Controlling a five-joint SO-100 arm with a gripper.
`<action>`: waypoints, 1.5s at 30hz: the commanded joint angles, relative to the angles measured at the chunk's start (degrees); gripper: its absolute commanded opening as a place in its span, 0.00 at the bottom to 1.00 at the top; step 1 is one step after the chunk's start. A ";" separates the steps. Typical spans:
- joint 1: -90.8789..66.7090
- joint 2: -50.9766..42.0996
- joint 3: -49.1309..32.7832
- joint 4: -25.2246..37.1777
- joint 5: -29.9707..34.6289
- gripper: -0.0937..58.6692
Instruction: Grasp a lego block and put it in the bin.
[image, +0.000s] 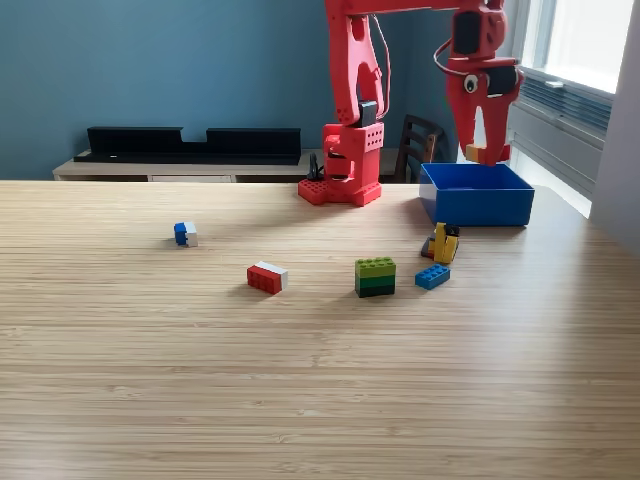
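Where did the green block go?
The stacked green plastic lego block sits on the wooden table, right of centre in the exterior view, between the red-and-white block and the small blue block.

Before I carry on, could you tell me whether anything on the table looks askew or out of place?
Only one thing: the yellow block just in front of the blue bin stands tilted, leaning against a smaller piece rather than lying flat. The other blocks lie flat, scattered loose on the table. The gripper holds a small block over the bin.
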 joint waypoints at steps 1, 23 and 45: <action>-10.81 4.57 0.09 1.85 -1.67 0.00; -21.45 4.39 0.79 2.29 -4.83 0.76; 27.33 4.31 -10.46 2.11 -5.27 0.00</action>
